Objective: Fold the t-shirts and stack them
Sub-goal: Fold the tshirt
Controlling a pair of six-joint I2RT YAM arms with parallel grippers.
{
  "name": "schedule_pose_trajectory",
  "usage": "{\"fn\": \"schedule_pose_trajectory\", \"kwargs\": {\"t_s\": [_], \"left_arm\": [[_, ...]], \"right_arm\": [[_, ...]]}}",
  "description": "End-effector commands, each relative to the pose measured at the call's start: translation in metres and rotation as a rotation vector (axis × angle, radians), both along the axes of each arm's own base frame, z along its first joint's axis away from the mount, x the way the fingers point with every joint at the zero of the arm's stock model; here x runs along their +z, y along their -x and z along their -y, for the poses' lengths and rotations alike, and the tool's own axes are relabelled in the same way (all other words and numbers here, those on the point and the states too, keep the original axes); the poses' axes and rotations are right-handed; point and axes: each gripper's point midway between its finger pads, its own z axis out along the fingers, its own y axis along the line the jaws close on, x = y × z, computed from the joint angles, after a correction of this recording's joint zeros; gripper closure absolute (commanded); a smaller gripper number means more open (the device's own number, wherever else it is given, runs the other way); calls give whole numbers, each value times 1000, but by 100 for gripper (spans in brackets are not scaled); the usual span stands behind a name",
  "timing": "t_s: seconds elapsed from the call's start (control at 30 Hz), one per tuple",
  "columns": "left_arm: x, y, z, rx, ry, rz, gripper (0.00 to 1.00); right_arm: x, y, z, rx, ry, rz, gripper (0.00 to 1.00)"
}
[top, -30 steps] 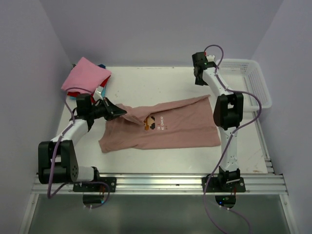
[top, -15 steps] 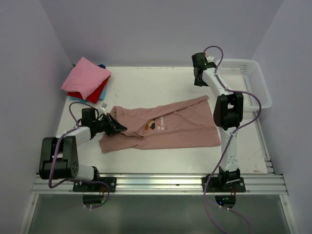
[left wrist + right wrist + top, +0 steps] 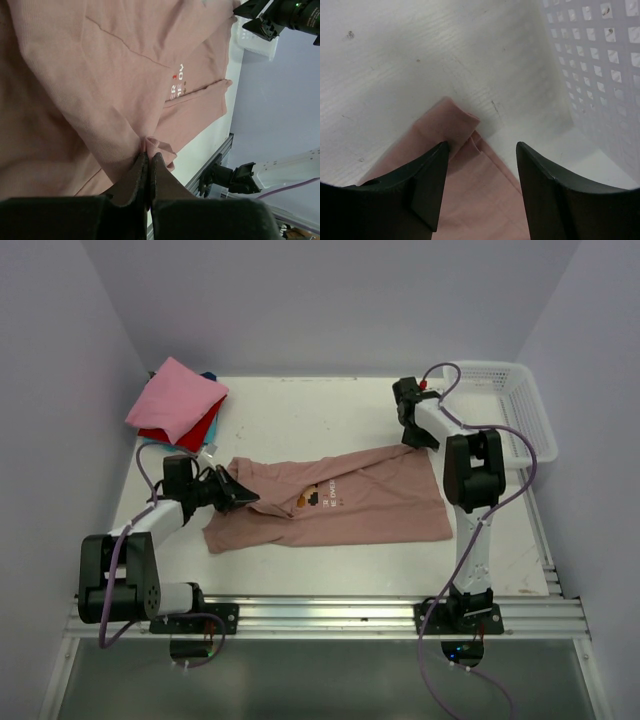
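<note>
The dusty-pink t-shirt (image 3: pixel 340 500) lies spread and creased across the table middle, its pixel figure and white text facing up. My left gripper (image 3: pixel 243 496) is shut on a fold of cloth at the shirt's left end; the left wrist view shows the pinched pink fold (image 3: pixel 150 144) at the fingertips. My right gripper (image 3: pixel 422 440) is open, low over the shirt's far right corner (image 3: pixel 455 120), jaws straddling it. A stack of folded shirts, bright pink (image 3: pixel 175 398) on top of red and blue, sits at the far left corner.
A white lattice basket (image 3: pixel 510 405) stands at the far right edge, right beside my right gripper, and shows in the right wrist view (image 3: pixel 600 60). A small white part of my left gripper shows near the folded stack. Walls enclose the table on three sides.
My left gripper drew the shirt's left end toward the near side, then shifted slightly back, still gripping it. My right gripper came down from near the basket to the shirt's far right corner.
</note>
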Motion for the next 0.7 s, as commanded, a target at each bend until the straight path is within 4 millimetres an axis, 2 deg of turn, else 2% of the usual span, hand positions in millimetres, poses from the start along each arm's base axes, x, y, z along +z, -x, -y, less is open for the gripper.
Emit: {"fn": "schedule_pose_trajectory", "kwargs": {"t_s": [0.0,0.2,0.67], "left_arm": [[21,-11,-4,-19,-24,84,100],[18,-10,-4,-21,-28,75,100],[17,-7,-4,-33,-22,63,100]], "right_arm": [[27,-19,-1,-60,-29,143,40],[29,-25,-3,-65,-38,157,44],[-2,-31,-3,-88,-35,134,47]]}}
